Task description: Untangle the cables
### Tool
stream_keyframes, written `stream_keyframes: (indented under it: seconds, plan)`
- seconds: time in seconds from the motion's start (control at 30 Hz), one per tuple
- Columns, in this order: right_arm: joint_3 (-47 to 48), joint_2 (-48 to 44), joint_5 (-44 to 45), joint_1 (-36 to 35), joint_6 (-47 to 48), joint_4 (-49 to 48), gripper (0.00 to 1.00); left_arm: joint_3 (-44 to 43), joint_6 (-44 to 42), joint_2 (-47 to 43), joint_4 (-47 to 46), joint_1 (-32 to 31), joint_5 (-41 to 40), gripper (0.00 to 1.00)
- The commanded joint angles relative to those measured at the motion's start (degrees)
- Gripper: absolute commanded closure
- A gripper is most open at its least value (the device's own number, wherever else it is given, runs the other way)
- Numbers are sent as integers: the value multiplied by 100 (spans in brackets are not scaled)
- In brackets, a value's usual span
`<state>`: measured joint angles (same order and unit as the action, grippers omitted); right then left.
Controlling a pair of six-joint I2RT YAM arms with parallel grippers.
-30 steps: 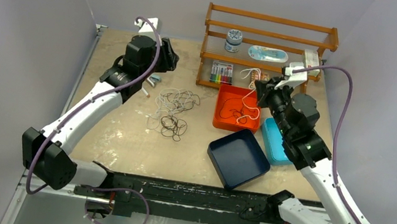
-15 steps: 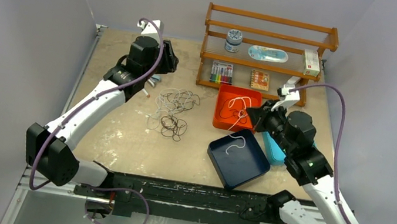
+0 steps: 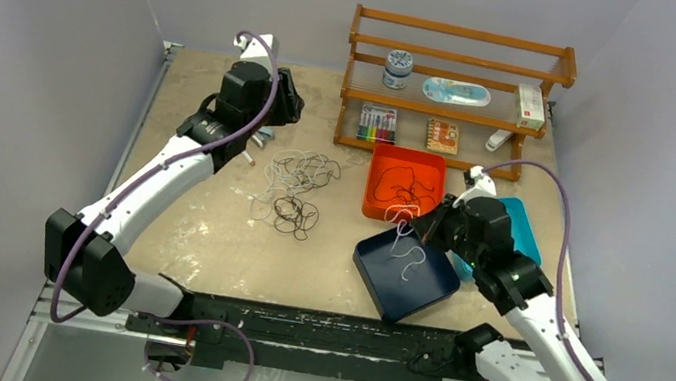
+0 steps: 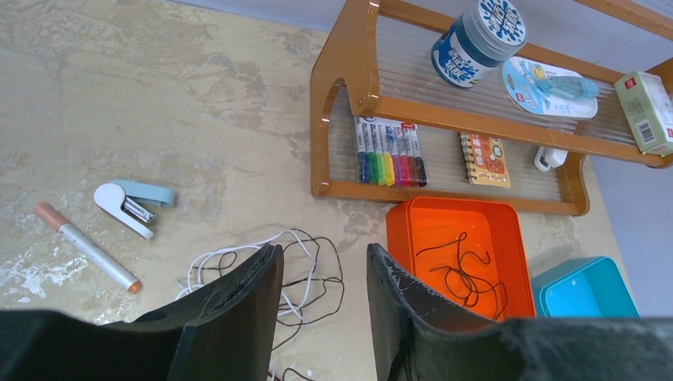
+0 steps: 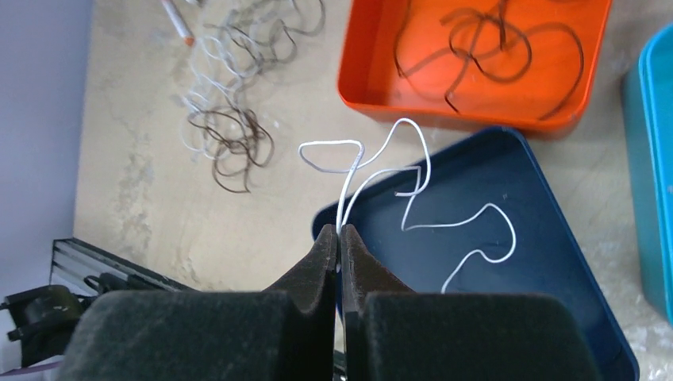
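Over the navy tray (image 5: 555, 317), your right jaws pinch the white cable (image 5: 343, 208), seemingly to lay it there alone, while your left jaws hang spread and empty near the tangle (image 3: 295, 179) on the worktop (image 3: 208, 222).

White cable (image 5: 405, 121): thin and curly, pinched between the closed fingers of the right hand (image 5: 340, 232); its loops hang over the dark blue tray (image 5: 555, 262), with the free end on the tray floor.
Dark cable (image 4: 462, 274): one loose coil, lying alone inside the orange tray (image 5: 444, 111).
Tangled cables (image 3: 299, 173): pale and dark wires heaped together on the tabletop (image 3: 208, 222), left of the orange tray, the dark loops on the near side.
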<state>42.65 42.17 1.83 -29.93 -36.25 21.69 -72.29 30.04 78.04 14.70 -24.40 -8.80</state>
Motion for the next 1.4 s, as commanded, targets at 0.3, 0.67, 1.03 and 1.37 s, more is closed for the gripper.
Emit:
stream_keyframes:
  seconds: [0.3,0.67,1.03,1.37]
  plan:
    - [-556,1811,-589,11,-129,-216,100,-93,27,-87,-36,14,-120,59]
    - [-600,3380,-1030,-7,382,-1411,100,-43,-35,-185,30,15,-240,59]
    - [158,4585,-1259,-434,762,-2562,100,-118,-196,-220,204,15,-374,59]
    - [1222,5209,-1004,-672,1247,-2813,100,-65,-294,-453,340,10,-578,59]
